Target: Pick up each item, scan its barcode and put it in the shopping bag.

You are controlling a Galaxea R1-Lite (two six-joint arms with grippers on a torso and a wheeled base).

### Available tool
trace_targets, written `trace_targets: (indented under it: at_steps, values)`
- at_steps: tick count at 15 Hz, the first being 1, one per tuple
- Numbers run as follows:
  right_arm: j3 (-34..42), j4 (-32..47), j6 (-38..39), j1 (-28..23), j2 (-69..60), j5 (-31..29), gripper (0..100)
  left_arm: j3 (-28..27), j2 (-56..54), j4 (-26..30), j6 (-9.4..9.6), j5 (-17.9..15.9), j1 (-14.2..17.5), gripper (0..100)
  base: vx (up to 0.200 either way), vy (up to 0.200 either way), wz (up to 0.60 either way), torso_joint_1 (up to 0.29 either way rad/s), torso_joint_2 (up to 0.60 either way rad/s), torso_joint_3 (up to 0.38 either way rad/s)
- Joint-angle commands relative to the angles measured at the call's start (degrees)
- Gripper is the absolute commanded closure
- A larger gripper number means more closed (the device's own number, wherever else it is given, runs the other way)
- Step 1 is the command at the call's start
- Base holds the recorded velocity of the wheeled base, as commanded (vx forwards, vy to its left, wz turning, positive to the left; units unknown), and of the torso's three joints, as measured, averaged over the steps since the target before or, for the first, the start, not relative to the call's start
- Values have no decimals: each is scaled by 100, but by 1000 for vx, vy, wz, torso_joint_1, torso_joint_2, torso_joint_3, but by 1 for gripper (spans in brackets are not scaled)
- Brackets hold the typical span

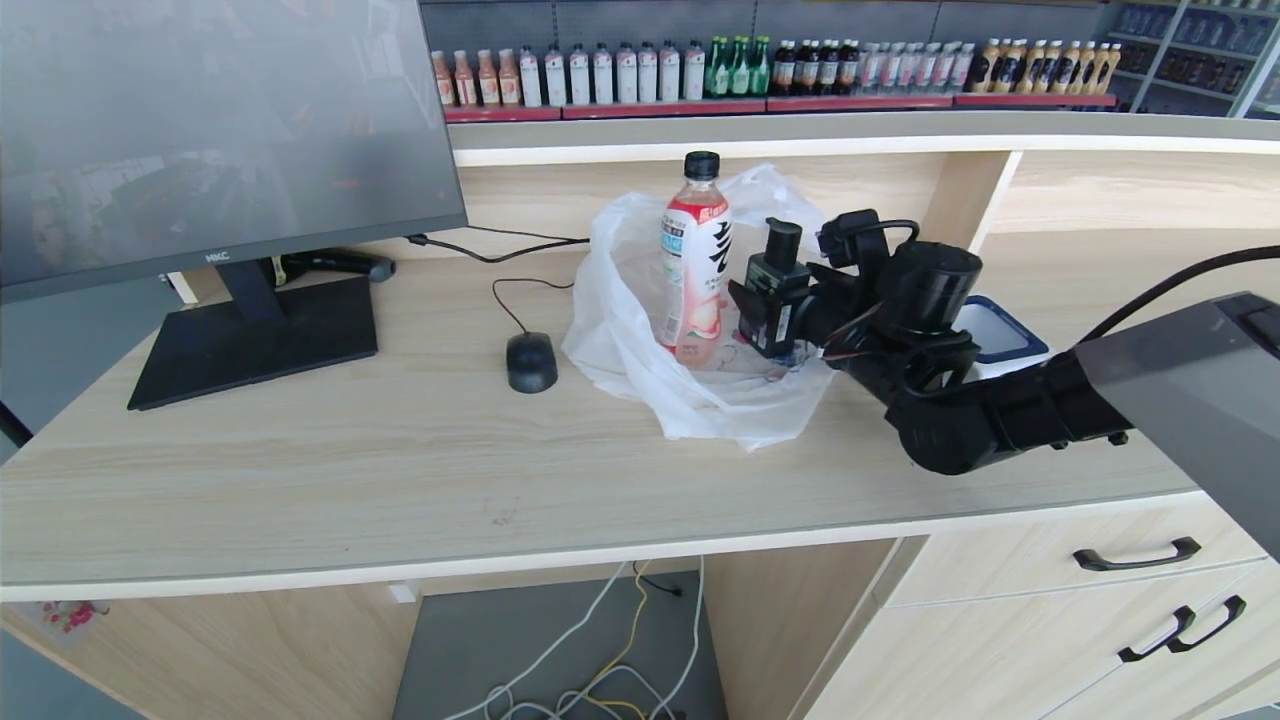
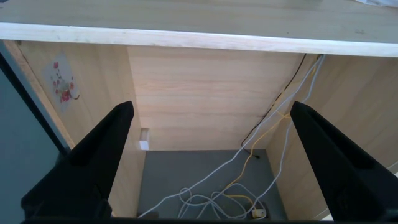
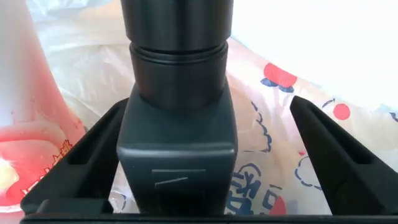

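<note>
A white plastic shopping bag point(image 1: 620, 330) lies open on the wooden counter. A pink drink bottle point(image 1: 693, 270) with a black cap stands upright inside it. Right of that bottle stands a small black bottle point(image 1: 775, 290) with a green label. My right gripper point(image 1: 770, 320) is open around it at the bag. In the right wrist view the black bottle point(image 3: 177, 124) sits between the spread fingers point(image 3: 329, 162), close to one and apart from the other. The pink bottle point(image 3: 31, 143) and printed bag point(image 3: 280, 124) lie behind. My left gripper point(image 2: 211, 155) hangs open in front of the counter's front edge.
A monitor point(image 1: 220, 130) stands at the left, with a black handheld device point(image 1: 330, 263) behind its base. A wired mouse point(image 1: 531, 361) lies left of the bag. A white box with a blue-rimmed lid point(image 1: 1000, 335) sits behind my right arm. Cables point(image 2: 217, 193) lie under the desk.
</note>
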Motion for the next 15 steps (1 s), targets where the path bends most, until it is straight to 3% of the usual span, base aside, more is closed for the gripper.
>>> trace_targets:
  at_steps: [1, 8, 13, 15]
  values:
    - [132, -9, 1, -25, -291, 1, 0, 0, -2, 0, -2, 0, 0, 0, 0, 0, 0, 0, 0, 0]
    - [1406, -158, 71, -218, -1777, -8, 0, 0, -2, 0, -2, 0, 0, 0, 0, 0, 0, 0, 0, 0]
    - [3375, -1134, 511, -526, -3403, 10, 0, 0, -2, 0, -2, 0, 0, 0, 0, 0, 0, 0, 0, 0]
    - [4808, -1319, 484, -570, -4510, -25, 0, 0, -2, 0, -2, 0, 0, 0, 0, 0, 0, 0, 0, 0]
